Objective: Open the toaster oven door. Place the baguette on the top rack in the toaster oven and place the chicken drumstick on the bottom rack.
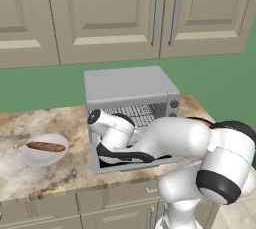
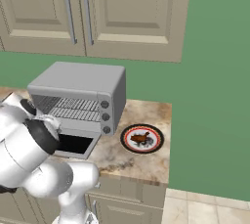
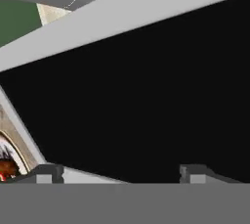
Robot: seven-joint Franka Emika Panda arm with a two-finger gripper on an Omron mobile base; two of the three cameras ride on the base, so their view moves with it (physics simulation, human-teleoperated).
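While the hand (image 3: pixel 121 173) gapes wide, the toaster oven door (image 3: pixel 141 91) lies flat just beneath.

Even, bright rendered light with soft shadows (slightly blurry throughout), the hand view perhaps dimmest.

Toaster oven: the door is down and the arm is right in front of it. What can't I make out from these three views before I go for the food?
- Toaster oven racks: left base view, the arm covers their lower part.
- Door: right base view, the arm hides its left part.
- Baguette bowl: out of the right base view.
- Drumstick: hand view, cut off at the left edge.
- Gripper: hand view, just the fingertips show.
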